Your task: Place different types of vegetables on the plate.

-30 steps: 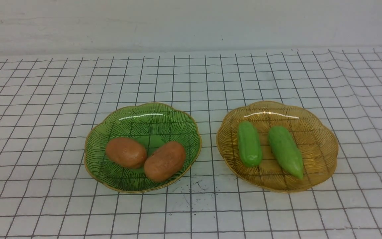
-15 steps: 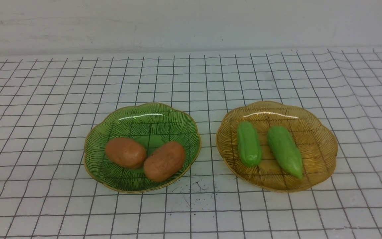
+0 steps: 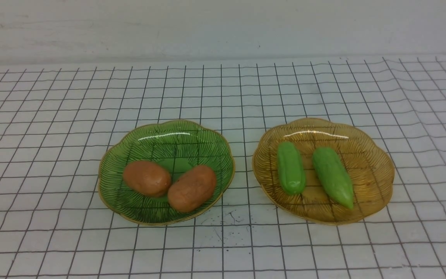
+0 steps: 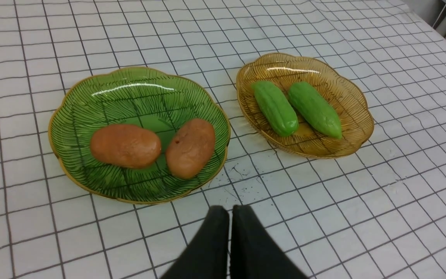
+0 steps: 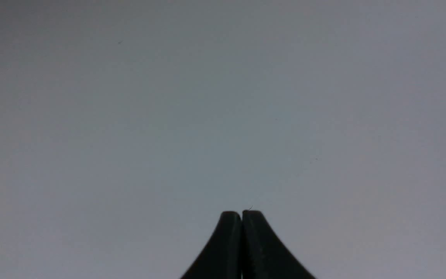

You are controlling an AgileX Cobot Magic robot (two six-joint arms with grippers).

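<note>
The table, covered in a white cloth with a black grid, is filling the front view. Its far edge is meeting a pale wall, and broad bare cloth is lying behind, beside and in front of the plates. Two scalloped plates are sitting side by side near the middle, with a strip of cloth running between their rims: one green plate on the left and one amber plate on the right.

The vegetables are numbering four. Two green gourds are lying in the amber plate, just beside each other: the pointed gourd, tip toward the robot, and the blunt gourd on its left. Two orange-brown potatoes are resting in the green plate, the right potato just beside the left potato.

The left gripper is hanging above bare cloth on the near side of the green plate, jaws pressed together and holding nothing. The right gripper is facing a plain grey surface, jaws likewise pressed together and empty.
</note>
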